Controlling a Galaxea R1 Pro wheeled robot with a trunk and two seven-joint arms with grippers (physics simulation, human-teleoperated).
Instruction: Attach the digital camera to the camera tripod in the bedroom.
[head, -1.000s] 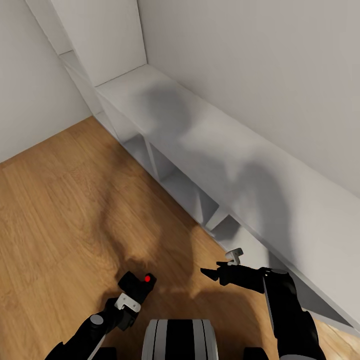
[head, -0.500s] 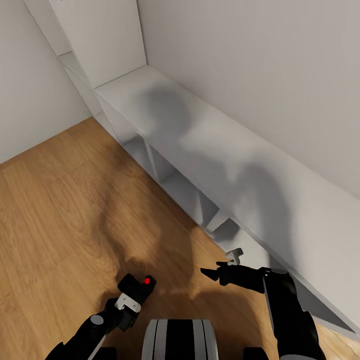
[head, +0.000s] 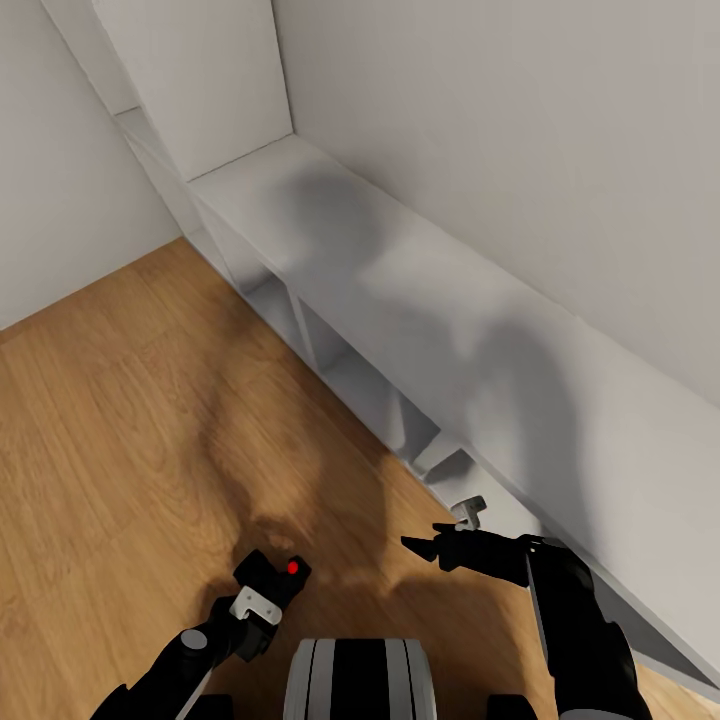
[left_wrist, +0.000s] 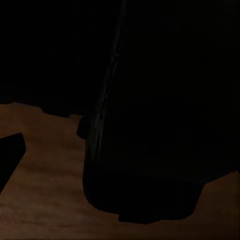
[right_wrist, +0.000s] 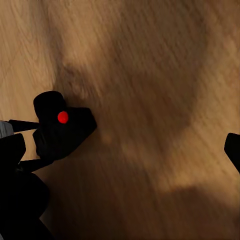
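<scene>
The digital camera is a small black box with a bright red dot on top. The left end effector is clenched around it and holds it up over the wood floor, low and close in front of the robot. In the left wrist view the camera is just a big dark shape up close. In the right wrist view it is dark and lumpy against the planks, red dot up.

There is lots of bare floor to the left and ahead of the camera. The floor is warm brown planks with soft grey shadows on it.

The right end effector hangs near the low white shelf, fingers apart, holding nothing. The shelf is smooth with square openings, and it runs along the white wall into the far corner.
</scene>
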